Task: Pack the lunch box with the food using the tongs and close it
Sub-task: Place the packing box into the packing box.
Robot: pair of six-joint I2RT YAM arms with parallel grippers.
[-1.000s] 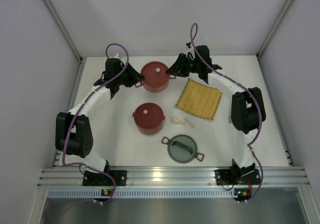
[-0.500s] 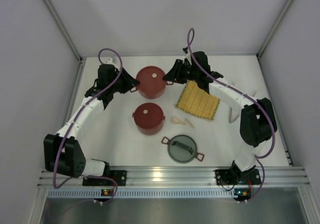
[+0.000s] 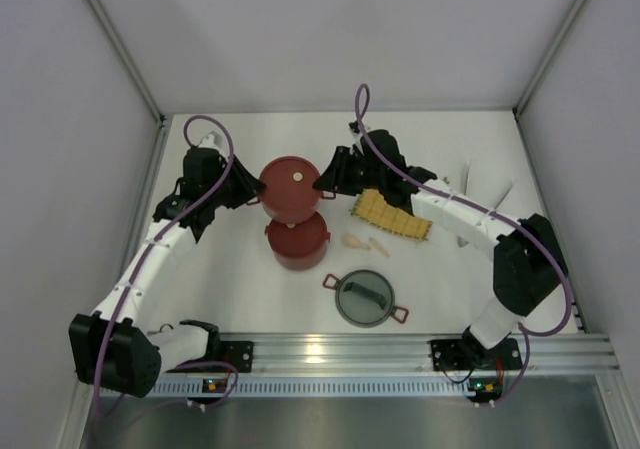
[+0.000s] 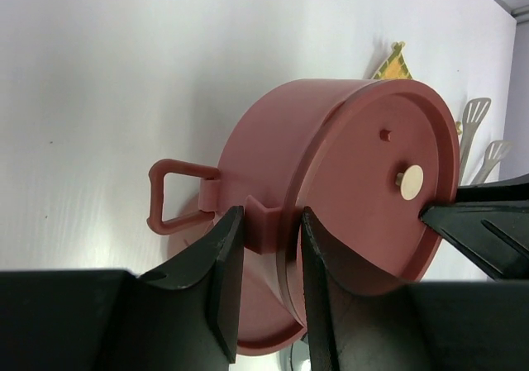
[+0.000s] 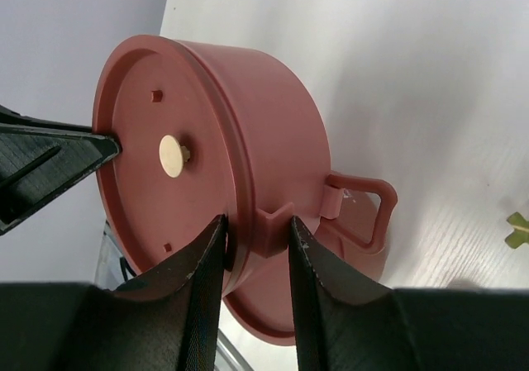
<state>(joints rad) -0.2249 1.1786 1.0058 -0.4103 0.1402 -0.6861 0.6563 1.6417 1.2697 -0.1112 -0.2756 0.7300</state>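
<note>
Over lower tier (image 3: 298, 247): lidded upper tier (image 3: 290, 181).
Left tool (image 4: 269, 222): clamps its side tab (image 4: 266, 235).
Right tool (image 5: 256, 222): clamps opposite tab (image 5: 269, 230).

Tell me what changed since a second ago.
Both arms, jaws clamped on its sides, carried the lidded dark-red round tier from the far side nearer, now overlapping the second dark-red tier from above. That second tier, the grey domed lid and the cream spoon-shaped pieces stayed put.

L arm (image 3: 160, 244), R arm (image 3: 455, 209): jaws clamped.
</note>
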